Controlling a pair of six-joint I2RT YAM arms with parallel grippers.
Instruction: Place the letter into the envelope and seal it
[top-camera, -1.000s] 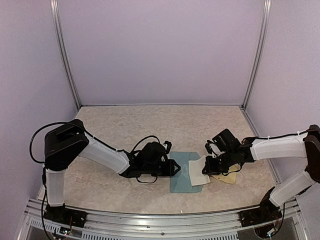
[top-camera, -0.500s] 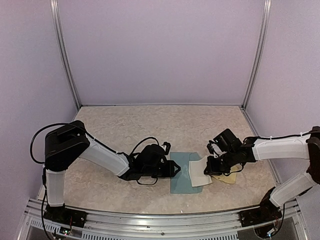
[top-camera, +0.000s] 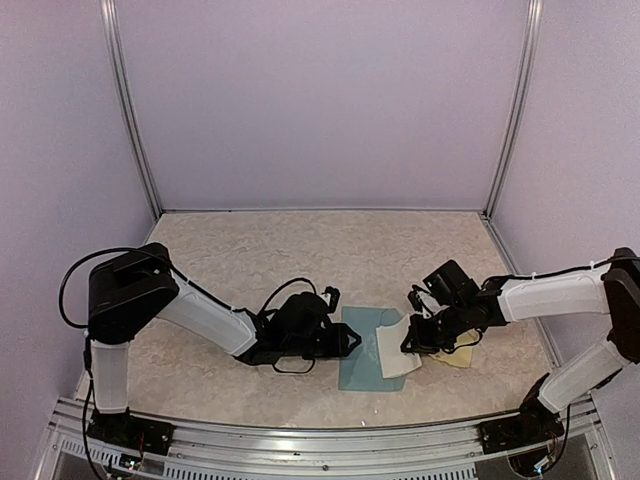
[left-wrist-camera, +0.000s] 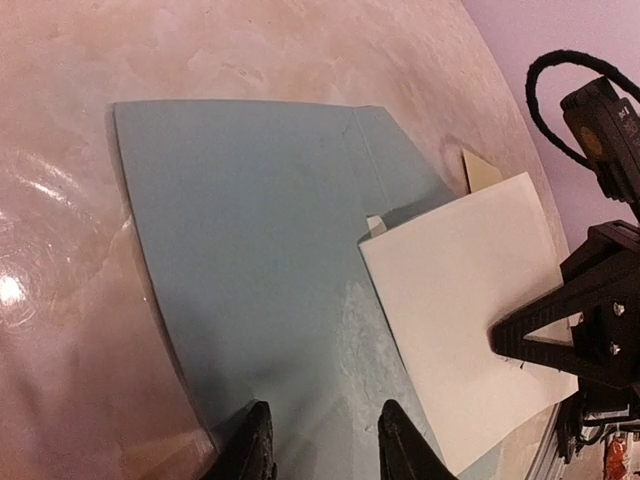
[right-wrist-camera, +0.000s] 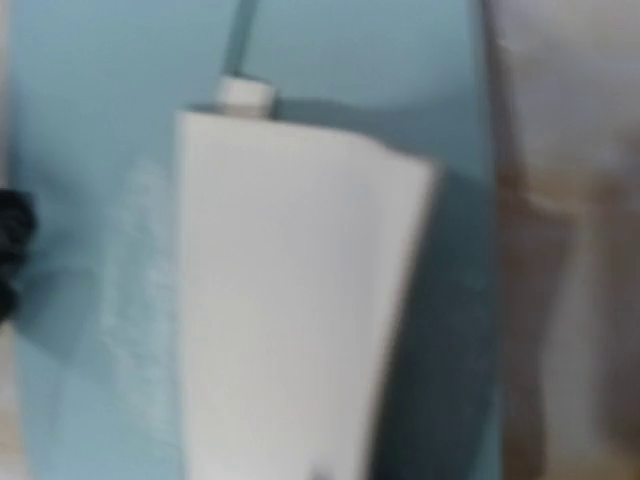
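Top view: mounted above and behind the arm bases, facing down and toward the far wall. It takes in the whole table (top-camera: 300, 250) from a distance.

Left wrist view: low and close over the envelope (left-wrist-camera: 250, 250), facing right. I see the right hand (left-wrist-camera: 510, 335) at its right edge.

Right wrist view: very close and blurred, looking down on the letter (right-wrist-camera: 290, 300).

All three views share the envelope and letter.
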